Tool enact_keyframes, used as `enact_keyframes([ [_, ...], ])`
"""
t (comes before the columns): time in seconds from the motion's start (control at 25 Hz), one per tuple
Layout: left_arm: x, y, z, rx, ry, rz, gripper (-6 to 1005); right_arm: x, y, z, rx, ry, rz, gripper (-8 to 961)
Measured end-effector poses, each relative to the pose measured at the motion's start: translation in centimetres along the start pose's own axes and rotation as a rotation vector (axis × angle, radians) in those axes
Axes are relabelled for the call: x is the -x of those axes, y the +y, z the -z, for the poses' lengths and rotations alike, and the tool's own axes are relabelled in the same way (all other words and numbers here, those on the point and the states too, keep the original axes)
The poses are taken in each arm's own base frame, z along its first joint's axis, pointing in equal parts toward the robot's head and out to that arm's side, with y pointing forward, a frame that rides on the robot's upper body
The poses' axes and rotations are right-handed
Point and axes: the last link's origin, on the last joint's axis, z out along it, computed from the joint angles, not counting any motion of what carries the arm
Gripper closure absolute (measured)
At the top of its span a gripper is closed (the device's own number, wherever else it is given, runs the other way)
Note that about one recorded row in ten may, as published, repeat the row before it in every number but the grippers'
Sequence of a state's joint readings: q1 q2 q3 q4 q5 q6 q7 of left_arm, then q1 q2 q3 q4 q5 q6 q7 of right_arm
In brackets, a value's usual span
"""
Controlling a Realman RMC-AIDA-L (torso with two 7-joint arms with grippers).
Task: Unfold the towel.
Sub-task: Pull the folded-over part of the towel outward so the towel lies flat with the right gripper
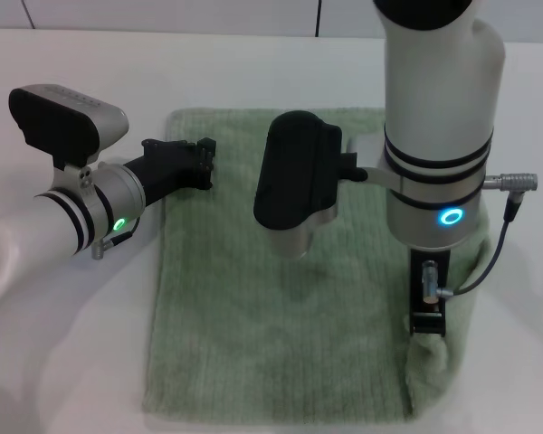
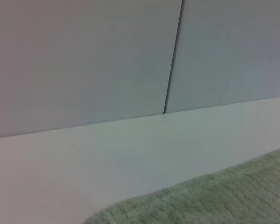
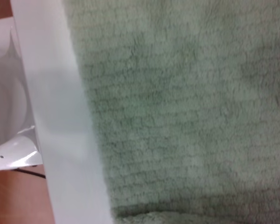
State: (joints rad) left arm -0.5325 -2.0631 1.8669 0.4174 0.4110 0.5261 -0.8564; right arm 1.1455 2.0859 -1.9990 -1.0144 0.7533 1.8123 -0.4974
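Note:
The pale green towel [image 1: 281,307] lies spread on the white table [image 1: 72,362] in the head view. Its near right corner [image 1: 430,366] is pulled up into a bunched fold. My right gripper [image 1: 425,327] points down over that corner and is shut on it. My left gripper [image 1: 204,165] lies low at the towel's far left edge, resting at or just above the cloth. The towel's edge also shows in the left wrist view [image 2: 224,196], and its ribbed surface fills the right wrist view [image 3: 186,116].
The table's far edge meets a pale wall with a dark seam [image 2: 173,56]. The right wrist view shows the table's front edge [image 3: 60,116], with a white part of the robot's body [image 3: 9,116] and brown floor beyond it.

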Motion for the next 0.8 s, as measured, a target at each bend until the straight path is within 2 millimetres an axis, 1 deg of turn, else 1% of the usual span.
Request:
enact_keyframes([
  [0.44, 0.21, -0.13, 0.04, -0.003, -0.016, -0.014, 1000, -0.66, 0.42, -0.84, -0.022, 0.094, -0.017, 935],
  [0.8, 0.15, -0.14, -0.02, -0.004, -0.018, -0.019, 1000, -1.04, 0.49, -1.09, -0.021, 0.127, -0.024, 935],
])
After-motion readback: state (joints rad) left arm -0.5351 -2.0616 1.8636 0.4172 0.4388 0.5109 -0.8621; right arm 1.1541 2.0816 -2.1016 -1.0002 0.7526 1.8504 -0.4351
